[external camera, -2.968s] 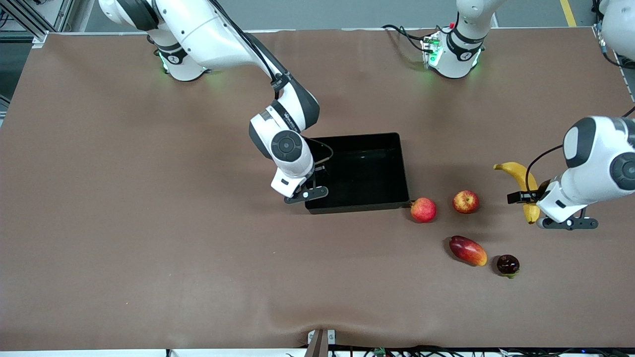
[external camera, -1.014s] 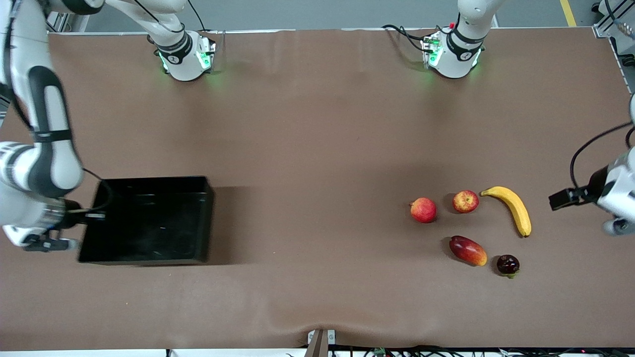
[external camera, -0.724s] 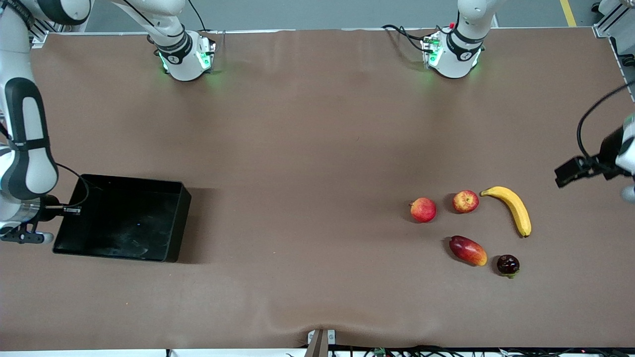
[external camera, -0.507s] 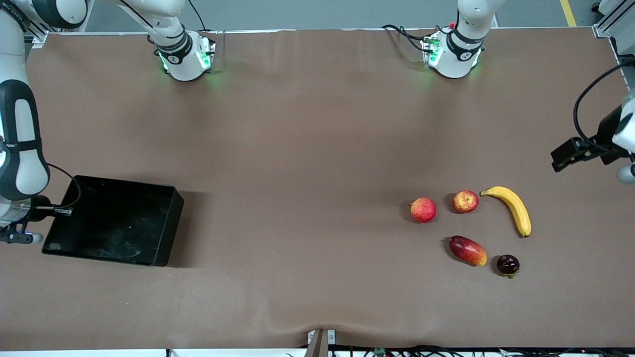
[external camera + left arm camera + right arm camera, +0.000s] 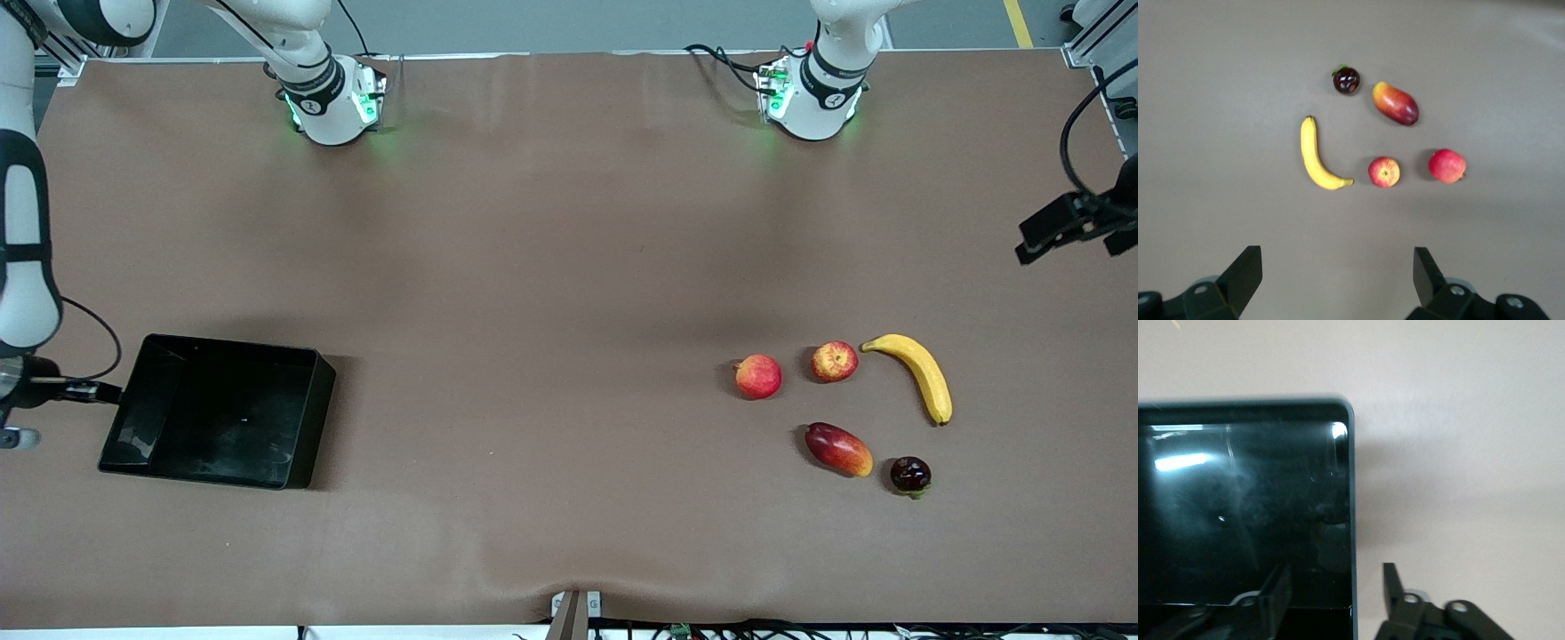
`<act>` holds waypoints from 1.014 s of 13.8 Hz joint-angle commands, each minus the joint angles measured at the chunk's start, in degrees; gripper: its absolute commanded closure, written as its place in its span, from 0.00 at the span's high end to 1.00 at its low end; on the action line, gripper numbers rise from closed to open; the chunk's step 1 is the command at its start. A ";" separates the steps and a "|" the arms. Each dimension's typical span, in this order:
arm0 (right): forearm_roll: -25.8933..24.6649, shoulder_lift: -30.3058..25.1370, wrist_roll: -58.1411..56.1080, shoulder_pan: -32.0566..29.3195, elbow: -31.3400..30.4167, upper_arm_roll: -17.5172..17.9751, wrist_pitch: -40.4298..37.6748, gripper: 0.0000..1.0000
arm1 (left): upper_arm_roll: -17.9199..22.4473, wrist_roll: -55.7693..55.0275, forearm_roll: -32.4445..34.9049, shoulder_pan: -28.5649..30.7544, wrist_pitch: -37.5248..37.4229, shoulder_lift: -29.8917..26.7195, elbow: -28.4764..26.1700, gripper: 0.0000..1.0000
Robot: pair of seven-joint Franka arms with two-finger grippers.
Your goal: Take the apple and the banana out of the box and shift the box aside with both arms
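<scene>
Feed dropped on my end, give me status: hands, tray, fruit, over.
Left hand open, high over the fruit cluster. Right hand open astride the black tray's wall, tray empty. Banana and apple on the table, nothing blocking.

A glossy black plastic box (image 5: pixel 218 411), its floor faintly scuffed and mirroring the lights, sits on a matt brown, cloth-like counter (image 5: pixel 551 267) with soft wrinkles along its edge. The banana (image 5: pixel 920 372) looks smooth and dull yellow; the apple (image 5: pixel 834 361) and the dark purple fruit (image 5: pixel 910 474) show a waxy shine. The arms' shells are smooth white plastic.
</scene>
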 commanded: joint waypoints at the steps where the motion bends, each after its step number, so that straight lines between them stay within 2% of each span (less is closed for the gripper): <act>1: -0.24 -6.80 0.63 1.88 -0.61 0.72 -3.99 1.00 | 11.13 0.87 -1.60 -10.98 -0.95 -4.34 -4.19 1.00; 2: -0.24 -9.17 2.11 3.20 -0.96 0.72 -7.23 1.00 | 15.36 0.87 -1.77 -15.12 -0.95 -5.22 -5.25 1.00; 3: -0.24 -11.02 4.82 4.77 -0.96 0.72 -10.48 1.00 | 16.10 0.87 -1.86 -16.04 -1.04 -5.49 -5.61 1.00; 5: -0.24 -14.45 9.66 7.68 -0.96 0.72 -15.15 1.00 | 16.01 0.87 -2.39 -15.96 -1.65 -6.98 -6.22 1.00; 8: -0.24 -18.94 15.38 13.13 -1.14 0.72 -20.61 1.00 | 16.10 0.69 -3.71 -15.61 0.27 -8.83 -10.00 1.00; 14: -0.24 -28.16 16.71 17.62 -1.83 0.90 -29.40 1.00 | 16.10 0.69 -3.80 -15.69 0.55 -10.50 -12.46 1.00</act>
